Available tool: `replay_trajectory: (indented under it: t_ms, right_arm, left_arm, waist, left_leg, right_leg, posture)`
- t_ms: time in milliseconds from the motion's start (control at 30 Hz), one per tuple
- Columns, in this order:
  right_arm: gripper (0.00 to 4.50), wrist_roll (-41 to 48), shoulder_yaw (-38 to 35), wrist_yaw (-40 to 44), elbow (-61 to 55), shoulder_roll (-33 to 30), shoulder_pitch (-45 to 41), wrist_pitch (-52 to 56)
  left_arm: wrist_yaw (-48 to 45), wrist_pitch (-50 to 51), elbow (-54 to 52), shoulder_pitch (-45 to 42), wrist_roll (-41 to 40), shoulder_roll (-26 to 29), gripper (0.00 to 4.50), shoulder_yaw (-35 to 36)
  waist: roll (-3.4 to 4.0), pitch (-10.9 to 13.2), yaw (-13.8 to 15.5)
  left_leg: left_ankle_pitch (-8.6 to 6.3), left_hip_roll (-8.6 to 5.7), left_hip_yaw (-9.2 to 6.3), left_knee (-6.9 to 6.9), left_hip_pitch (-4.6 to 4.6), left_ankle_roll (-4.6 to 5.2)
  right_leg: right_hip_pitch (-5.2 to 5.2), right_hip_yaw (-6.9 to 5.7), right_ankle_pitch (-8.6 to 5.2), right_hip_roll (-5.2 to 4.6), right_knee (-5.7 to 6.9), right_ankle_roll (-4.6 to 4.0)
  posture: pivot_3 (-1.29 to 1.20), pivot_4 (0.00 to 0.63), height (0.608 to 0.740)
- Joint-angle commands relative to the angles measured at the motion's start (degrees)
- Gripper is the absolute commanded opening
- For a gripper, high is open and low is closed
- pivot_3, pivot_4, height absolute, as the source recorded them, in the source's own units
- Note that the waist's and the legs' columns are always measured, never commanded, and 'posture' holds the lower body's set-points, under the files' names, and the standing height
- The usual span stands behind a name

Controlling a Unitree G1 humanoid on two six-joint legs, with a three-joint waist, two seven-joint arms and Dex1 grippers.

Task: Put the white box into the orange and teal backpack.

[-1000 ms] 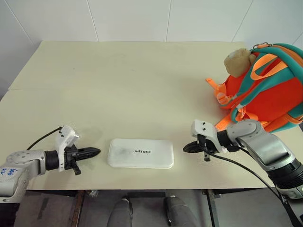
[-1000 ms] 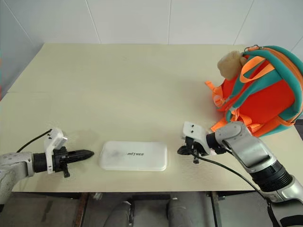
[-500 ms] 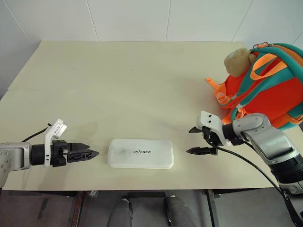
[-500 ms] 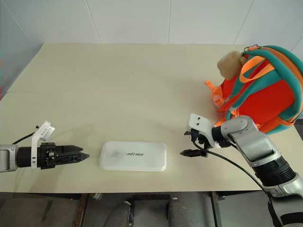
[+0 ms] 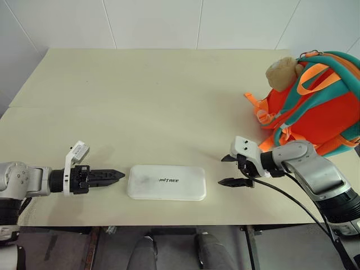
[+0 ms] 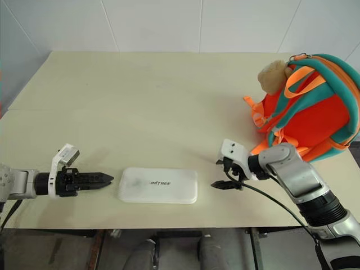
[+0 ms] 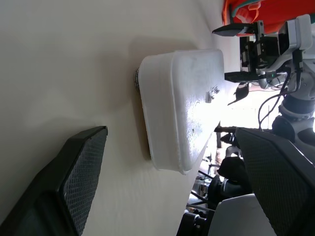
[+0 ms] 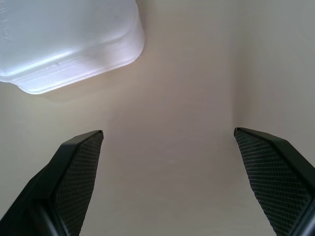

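Your white box (image 5: 166,182) lies flat near the front edge of the table (image 5: 146,101), lettering up, with a gripper off each short end: the left gripper (image 5: 110,176) just beside its left end, the right gripper (image 5: 232,170) a little further off its right end, neither one touching it. Both sets of jaws stand wide apart and empty, as the wrist views show plainly. The orange and teal backpack (image 5: 315,107) sits well apart, at the far right of the table behind your right arm, with its plush head toward the middle; you cannot tell from here whether its opening is unzipped. Judge the box as rigid and probably light, with a smooth, slightly glossy shell and rounded corners (which likely makes it slippery under a pinch). It looks too broad for one gripper to span across its face, so take it by the thin edges: either a finger above and below at each short end, or squeeze it lengthwise between the two grippers. Grip near the middle of each end, away from the corners, or it may twist out.
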Motion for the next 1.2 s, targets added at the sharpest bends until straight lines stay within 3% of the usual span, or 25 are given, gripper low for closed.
replay_trajectory:
  t_ms: [33, 767, 867, 1100, 1200]
  right_arm:
    - [4.50, 1.06, -1.71, -0.95, -2.46, 0.83, 0.45, 0.60]
    - [4.50, 1.32, -0.09, -3.14, -3.43, 5.44, -0.47, 1.83]
    - [4.50, 1.16, -0.15, -3.18, -3.23, 5.46, -0.61, 1.77]
    - [4.50, 1.25, -1.08, -3.52, -3.22, 5.05, -0.65, 1.89]
    - [4.50, 1.55, -2.22, -3.28, -3.17, 4.19, -0.36, 2.06]
  left_arm:
    - [-0.86, 0.55, 0.90, -0.40, 0.31, -1.32, 4.46, -2.82]
    - [2.73, -0.50, -0.41, -2.71, 1.81, -11.35, 4.46, -5.64]
    - [3.36, -0.84, 0.12, -2.98, 2.27, -12.05, 3.84, -5.82]
    - [3.41, -1.76, 0.93, -4.00, 2.46, -12.40, 1.74, -5.28]
    - [2.29, -2.52, 0.80, -4.25, 3.16, -10.65, 1.39, -6.40]
  waist:
    - [0.00, 0.00, 0.10]
    - [0.10, -0.06, 0.82]
    - [0.10, -0.06, 0.97]
    - [0.07, -0.07, 0.99]
    - [0.07, -0.07, 0.99]
  left_leg:
    - [0.00, 0.00, 0.00, 0.01, 0.00, 0.00]
    - [0.00, -0.06, -0.13, 0.27, 0.16, 0.00]
    - [0.00, -0.07, -0.13, 0.27, 0.16, 0.00]
    - [0.00, -0.07, -0.17, 0.23, 0.13, 0.00]
    - [0.00, -0.07, -0.20, 0.24, 0.14, 0.00]
  right_leg:
    - [0.01, -0.01, 0.00, 0.00, 0.00, 0.00]
    - [0.38, -0.06, 0.07, -0.03, -0.06, 0.10]
    - [0.39, -0.06, 0.07, -0.05, -0.07, 0.11]
    - [0.37, -0.11, 0.07, -0.04, -0.12, 0.11]
    - [0.39, -0.14, 0.07, -0.04, -0.12, 0.10]
  posture:
    - [0.00, 0.150, 0.740]
    - [0.00, 0.150, 0.740]
    - [0.00, 0.150, 0.740]
    - [0.00, 0.150, 0.740]
    - [0.00, 0.150, 0.740]
